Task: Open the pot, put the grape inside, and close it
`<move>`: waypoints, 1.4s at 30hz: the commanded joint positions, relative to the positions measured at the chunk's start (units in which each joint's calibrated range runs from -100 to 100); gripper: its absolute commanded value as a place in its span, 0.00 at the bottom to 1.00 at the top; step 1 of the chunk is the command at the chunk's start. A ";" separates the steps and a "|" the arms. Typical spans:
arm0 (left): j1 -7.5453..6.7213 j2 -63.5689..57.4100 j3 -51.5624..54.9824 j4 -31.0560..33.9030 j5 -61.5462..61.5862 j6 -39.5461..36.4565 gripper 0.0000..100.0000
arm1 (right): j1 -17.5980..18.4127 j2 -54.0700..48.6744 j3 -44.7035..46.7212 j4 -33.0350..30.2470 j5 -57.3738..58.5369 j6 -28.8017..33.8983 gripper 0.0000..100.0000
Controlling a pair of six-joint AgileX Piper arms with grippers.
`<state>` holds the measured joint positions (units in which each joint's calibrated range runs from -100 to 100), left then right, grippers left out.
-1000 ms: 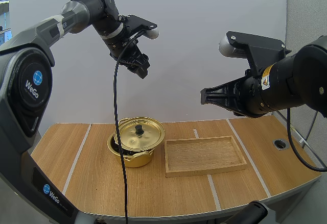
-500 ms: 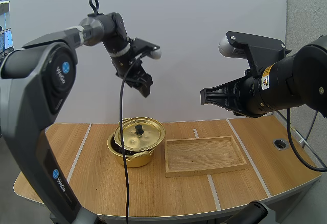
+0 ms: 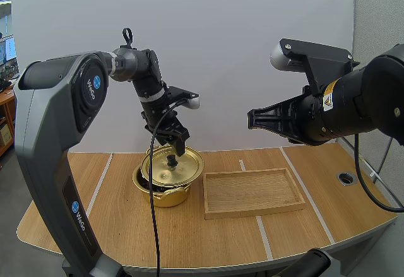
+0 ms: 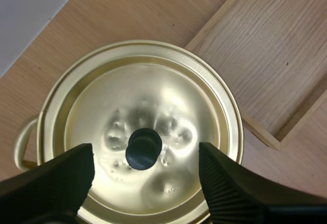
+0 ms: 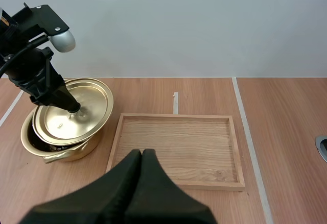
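Note:
A gold pot (image 3: 158, 194) stands on the table left of centre, and its gold lid (image 3: 180, 170) lies askew on it, leaving a dark gap at the left rim. My left gripper (image 3: 173, 143) hangs just above the lid's black knob (image 3: 172, 159). In the left wrist view my left gripper (image 4: 145, 152) is open, one finger on each side of the knob (image 4: 144, 148), over the lid (image 4: 153, 101). My right gripper (image 3: 252, 118) is held high over the table's right half. It is shut, seen as one dark wedge (image 5: 142, 157) above the near rail of the tray.
An empty wooden tray (image 3: 252, 211) lies right of the pot, close to it; its rail (image 5: 173, 184) is also seen from the right wrist. A round hole (image 3: 346, 178) sits near the table's right edge. White lines cross the wooden tabletop.
My left arm has come down from high above the table until its gripper is right over the lid's knob. The right arm, pot and tray have not moved.

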<state>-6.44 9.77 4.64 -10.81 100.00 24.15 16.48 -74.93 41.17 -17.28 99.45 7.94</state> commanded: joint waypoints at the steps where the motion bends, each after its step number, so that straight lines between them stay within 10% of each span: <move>1: -0.02 0.19 2.82 -0.75 -1.49 0.77 0.95 | -0.20 -0.68 0.06 -0.40 0.55 -0.45 0.00; 18: -0.02 5.53 2.79 -0.75 -6.02 0.96 0.94 | -0.20 -0.68 0.06 -0.40 0.55 -0.45 0.00; 24: -0.02 5.92 2.79 -1.12 -6.02 0.96 0.46 | -0.20 -0.68 0.06 -0.40 0.55 -0.45 0.00; 25: -0.02 5.92 2.79 -1.12 -6.02 0.96 0.11 | -0.20 -0.68 0.06 -0.40 0.55 -0.45 0.00; 26: -0.02 5.92 2.79 -1.12 -6.02 0.96 0.00 | -0.20 -0.68 0.06 -0.40 0.55 -0.45 0.00; 42: -0.02 -2.08 1.65 -0.57 -0.18 0.96 0.00 | -0.20 -0.68 0.06 -0.40 0.55 -0.45 0.00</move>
<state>-6.44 13.51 7.35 -10.83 95.33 25.05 16.48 -74.93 41.17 -17.28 99.45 7.94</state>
